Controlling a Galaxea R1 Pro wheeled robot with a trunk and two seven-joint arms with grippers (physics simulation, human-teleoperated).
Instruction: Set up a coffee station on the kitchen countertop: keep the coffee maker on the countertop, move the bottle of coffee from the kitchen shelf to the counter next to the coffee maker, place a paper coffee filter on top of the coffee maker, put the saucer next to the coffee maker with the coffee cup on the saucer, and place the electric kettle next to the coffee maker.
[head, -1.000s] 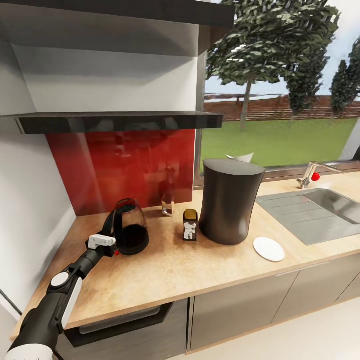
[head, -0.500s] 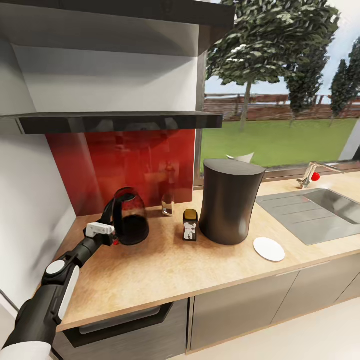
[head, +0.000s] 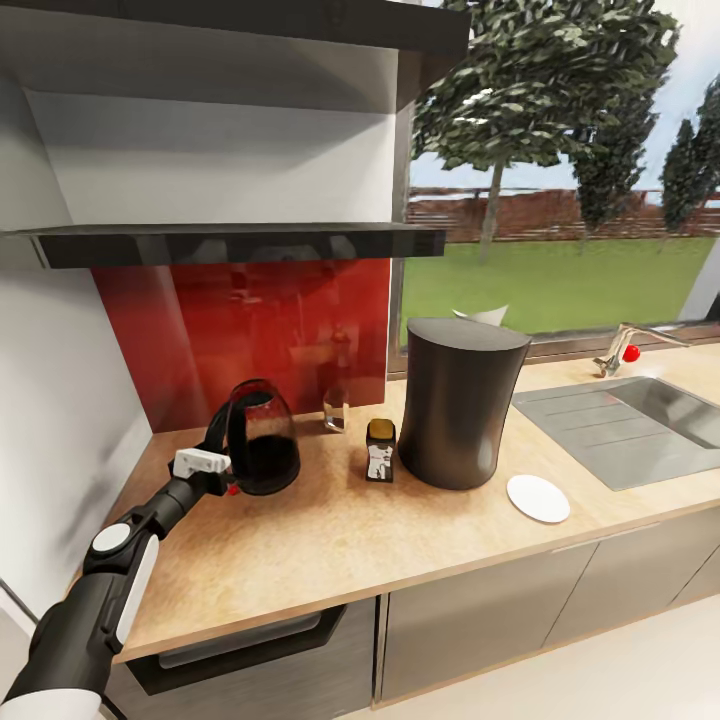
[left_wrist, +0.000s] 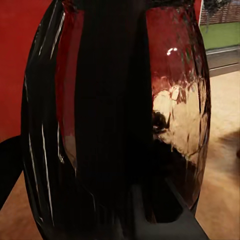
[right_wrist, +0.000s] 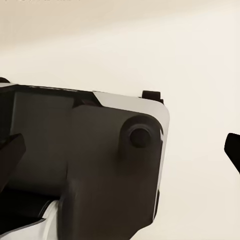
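Observation:
The electric kettle, a dark glass jug with a black handle, is at the counter's left end, tilted a little, and its body looms close in the left wrist view. My left gripper is shut on its handle. Right of it stand the small coffee bottle and the tall dark coffee maker. A white saucer lies right of the maker. The white paper filter peeks out behind the maker's top. A small glassy cup stands by the red backsplash. My right gripper is open, over pale floor.
A dark shelf juts out over the left counter, above the kettle. The steel sink and tap take up the counter's right end. The wall closes off the left side. Bare wooden counter stretches in front of the objects.
The left gripper has raised the kettle slightly and drawn it back toward the backsplash, then eased it a touch right. Bottle, coffee maker and saucer have not moved.

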